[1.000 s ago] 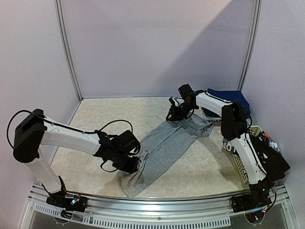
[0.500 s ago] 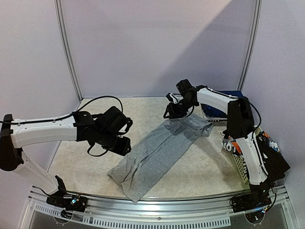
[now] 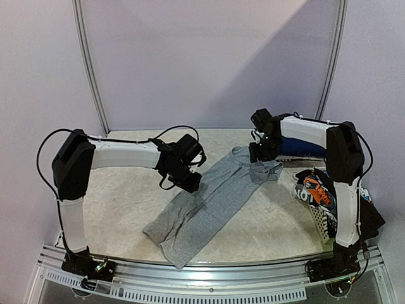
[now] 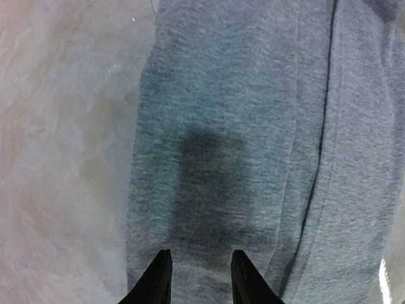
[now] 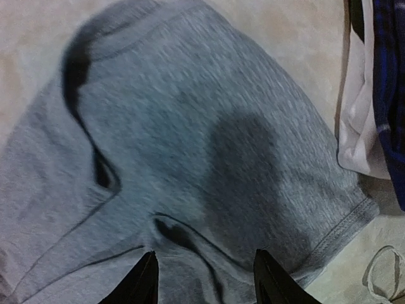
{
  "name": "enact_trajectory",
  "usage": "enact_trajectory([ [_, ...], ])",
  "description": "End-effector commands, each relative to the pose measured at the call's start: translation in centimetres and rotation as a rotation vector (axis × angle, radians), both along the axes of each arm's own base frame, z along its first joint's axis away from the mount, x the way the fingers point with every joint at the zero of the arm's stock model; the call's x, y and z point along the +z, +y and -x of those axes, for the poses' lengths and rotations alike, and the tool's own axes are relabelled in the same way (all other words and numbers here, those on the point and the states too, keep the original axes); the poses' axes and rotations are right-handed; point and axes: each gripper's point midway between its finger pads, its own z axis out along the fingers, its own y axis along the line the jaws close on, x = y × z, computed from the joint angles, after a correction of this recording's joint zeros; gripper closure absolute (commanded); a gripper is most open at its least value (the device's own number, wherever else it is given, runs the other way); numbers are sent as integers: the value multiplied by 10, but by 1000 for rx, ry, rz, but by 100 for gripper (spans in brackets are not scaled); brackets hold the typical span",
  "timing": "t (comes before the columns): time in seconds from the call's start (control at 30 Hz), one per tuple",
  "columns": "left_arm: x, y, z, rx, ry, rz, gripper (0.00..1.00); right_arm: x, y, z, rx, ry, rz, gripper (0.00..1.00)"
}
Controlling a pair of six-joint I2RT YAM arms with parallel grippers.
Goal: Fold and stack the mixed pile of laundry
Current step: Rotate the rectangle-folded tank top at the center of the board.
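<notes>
A grey shirt (image 3: 212,202) lies flat in a long diagonal strip from the table's near middle up to the far right. My left gripper (image 3: 190,182) hovers over the shirt's left edge about halfway along. In the left wrist view its fingertips (image 4: 158,278) stand apart over grey cloth (image 4: 253,126), holding nothing. My right gripper (image 3: 259,155) hangs above the shirt's far end. Its fingers (image 5: 269,278) are spread wide over wrinkled grey fabric (image 5: 190,126), also holding nothing. Navy blue cloth (image 3: 305,145) lies behind the right arm. An orange-black-white printed piece (image 3: 313,190) drapes over the basket.
A white lattice basket (image 3: 323,223) stands at the right edge with a black garment (image 3: 372,218) hanging off it. In the right wrist view, navy striped cloth (image 5: 389,95) and a white piece (image 5: 357,126) lie just right of the shirt. Walls close in the back and sides.
Both grippers opened and let go of the shirt. The left arm swung from the shirt's near end up to its middle. The right gripper shifted right over the far end.
</notes>
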Motion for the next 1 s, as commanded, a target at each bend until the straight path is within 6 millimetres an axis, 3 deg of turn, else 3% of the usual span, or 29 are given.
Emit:
enact_trajectory([
  [0.0, -22, -2, -5, -26, 49, 0, 67, -36, -19, 9, -60, 84, 92, 48],
  [0.2, -40, 16, -1, 8, 78, -35, 67, -70, -5, 1, -34, 157, 74, 50],
  [0.33, -58, 33, 13, 53, 117, -58, 68, -86, 13, -7, -4, 201, 24, 54],
  [0.47, -77, 56, 43, 123, 180, -60, 68, -97, 47, -17, 58, 250, -104, 58],
  [0.5, -80, 62, 52, 142, 196, -58, 68, -88, 60, -25, 81, 236, -152, 60],
  [0.53, -81, 67, 61, 160, 205, -54, 68, -93, 69, -27, 96, 244, -173, 60],
  [0.67, -84, 76, 99, 222, 228, -22, 68, -81, 117, -38, 185, 208, -319, 61],
  [0.8, -88, 49, 134, 216, 291, 118, 68, -66, 154, -59, 240, 95, -453, 54],
  [0.97, -79, -6, 141, 168, 306, 274, 68, -46, 172, -79, 288, -25, -519, 46],
])
